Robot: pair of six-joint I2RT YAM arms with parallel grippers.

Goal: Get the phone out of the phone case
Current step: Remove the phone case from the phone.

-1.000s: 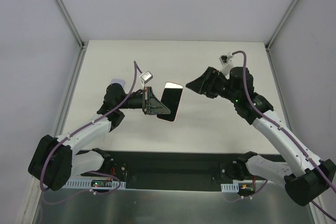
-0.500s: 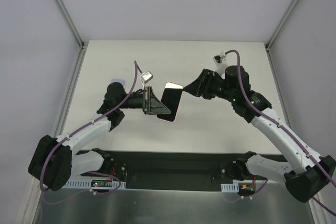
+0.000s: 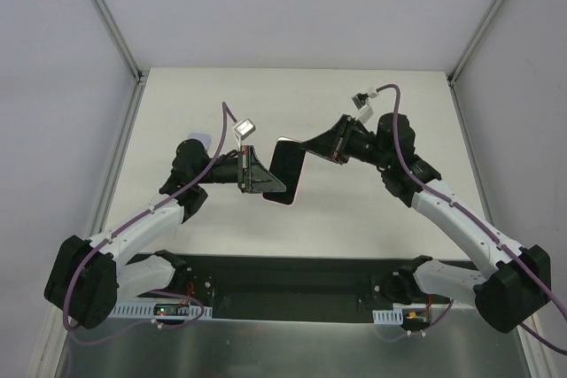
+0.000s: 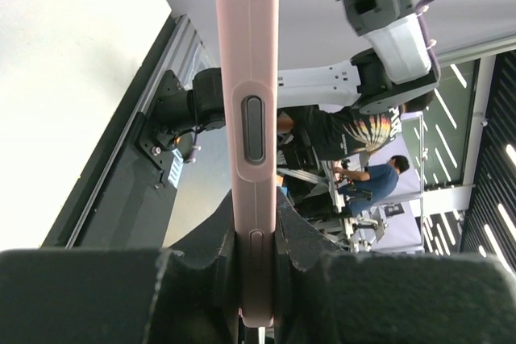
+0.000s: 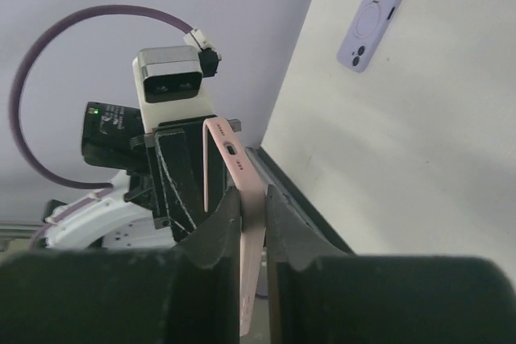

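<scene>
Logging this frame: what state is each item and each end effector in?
pink case, held up off the table, edge clamped from both sides.
phone, not yet out of the pink case.
left end effector, shut on the pink case.
right end effector, shut on the pink case.
lilac case, lying flat on the table, back up, untouched.

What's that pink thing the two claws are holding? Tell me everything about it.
It is a pink phone case, smooth and rubbery-looking, with a dark-screened phone inside. Moulded side buttons and a port cut-out show. It hangs in mid-air, the left claw pinching one long edge, the right claw pinching its far end.
</scene>
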